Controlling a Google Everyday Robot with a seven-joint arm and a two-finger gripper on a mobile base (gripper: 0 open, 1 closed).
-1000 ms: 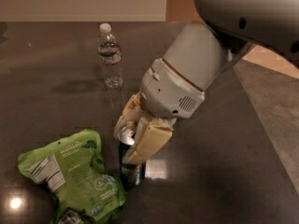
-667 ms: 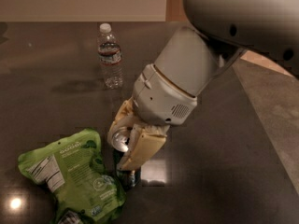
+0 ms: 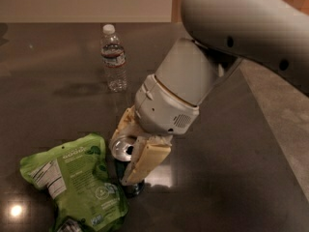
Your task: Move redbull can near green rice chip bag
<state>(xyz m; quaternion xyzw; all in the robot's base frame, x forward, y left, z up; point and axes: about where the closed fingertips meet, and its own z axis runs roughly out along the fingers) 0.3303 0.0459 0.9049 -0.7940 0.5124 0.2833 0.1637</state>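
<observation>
The redbull can point(image 3: 124, 151) stands on the dark table with its silver top showing, right at the right edge of the green rice chip bag point(image 3: 72, 178). The bag lies flat at the lower left, crinkled, with a white label. My gripper point(image 3: 129, 146) comes down from the upper right, and its cream fingers point(image 3: 145, 162) sit on either side of the can, opening around it. The can's lower body is mostly hidden behind the near finger.
A clear plastic water bottle point(image 3: 114, 58) stands upright at the back of the table point(image 3: 58, 81). The table's right edge runs diagonally at the right, with lighter floor point(image 3: 285, 110) beyond it.
The gripper has carried the can a little to the left and lower, closer to the green bag. The bottle and bag have not moved.
</observation>
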